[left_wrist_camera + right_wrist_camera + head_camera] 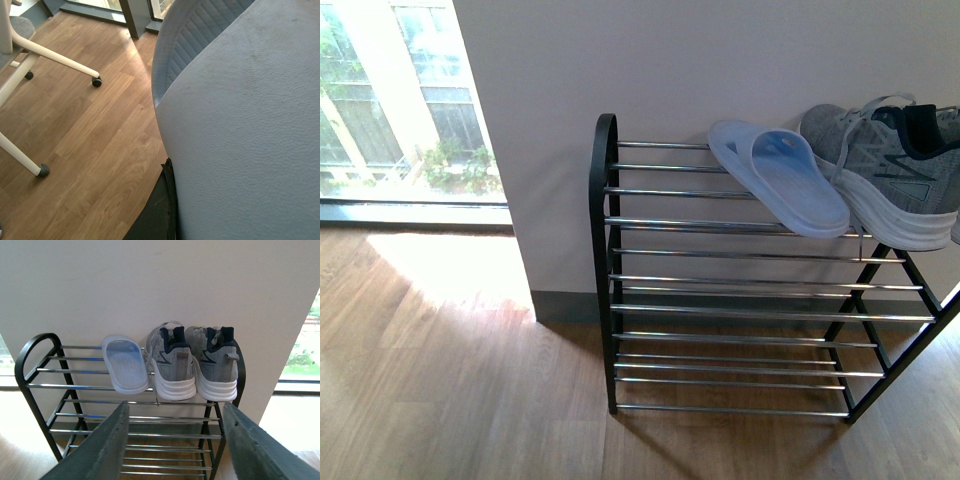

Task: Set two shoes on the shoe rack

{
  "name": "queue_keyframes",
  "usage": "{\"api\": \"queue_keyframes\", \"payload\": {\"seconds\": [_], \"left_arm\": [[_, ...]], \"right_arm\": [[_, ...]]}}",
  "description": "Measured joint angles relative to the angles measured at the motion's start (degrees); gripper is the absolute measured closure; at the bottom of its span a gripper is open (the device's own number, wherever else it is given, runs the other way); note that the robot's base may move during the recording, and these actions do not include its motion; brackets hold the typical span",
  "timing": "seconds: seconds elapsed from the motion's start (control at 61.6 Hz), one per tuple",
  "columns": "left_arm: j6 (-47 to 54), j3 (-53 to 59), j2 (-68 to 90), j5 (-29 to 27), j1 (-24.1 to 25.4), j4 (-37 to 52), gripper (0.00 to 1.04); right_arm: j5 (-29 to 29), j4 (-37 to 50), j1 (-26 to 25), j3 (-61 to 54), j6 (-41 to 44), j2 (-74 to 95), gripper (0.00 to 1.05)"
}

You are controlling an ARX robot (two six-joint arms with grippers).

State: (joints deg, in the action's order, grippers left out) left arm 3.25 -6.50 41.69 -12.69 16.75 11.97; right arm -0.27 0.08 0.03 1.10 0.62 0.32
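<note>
Two grey knit sneakers [172, 362] [215, 362] with white soles stand side by side on the top tier of the black shoe rack [30, 347], at its right end. One sneaker [880, 160] shows in the front view. A pale blue slipper [780, 175] lies on the top bars to their left, also in the right wrist view [124, 365]. My left gripper [200, 220] is shut on another blue slipper [240, 125], which fills its view; only one dark finger [157, 210] shows. My right gripper [175, 450] is open and empty, facing the rack from a distance.
The rack [603, 200] stands against a white wall on a wood floor. A large window [410, 100] is to its left. White chair legs with castors [95, 80] stand on the floor near my left gripper. The lower tiers [740, 340] hold nothing.
</note>
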Motion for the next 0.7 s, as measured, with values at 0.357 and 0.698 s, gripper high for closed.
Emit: {"api": "queue_keyframes", "payload": {"seconds": [0.357,0.698], "left_arm": [[-8.5,0.2,1.7,6.3,-5.0,10.4,1.03],[-5.9,-37.7,45.1,6.2,-30.2,4.9,1.03]], "right_arm": [[0.6,-0.1,0.0,0.0,-0.1,0.0,0.09],[0.4,-0.1,0.0,0.0,-0.2,0.0,0.09]]}}
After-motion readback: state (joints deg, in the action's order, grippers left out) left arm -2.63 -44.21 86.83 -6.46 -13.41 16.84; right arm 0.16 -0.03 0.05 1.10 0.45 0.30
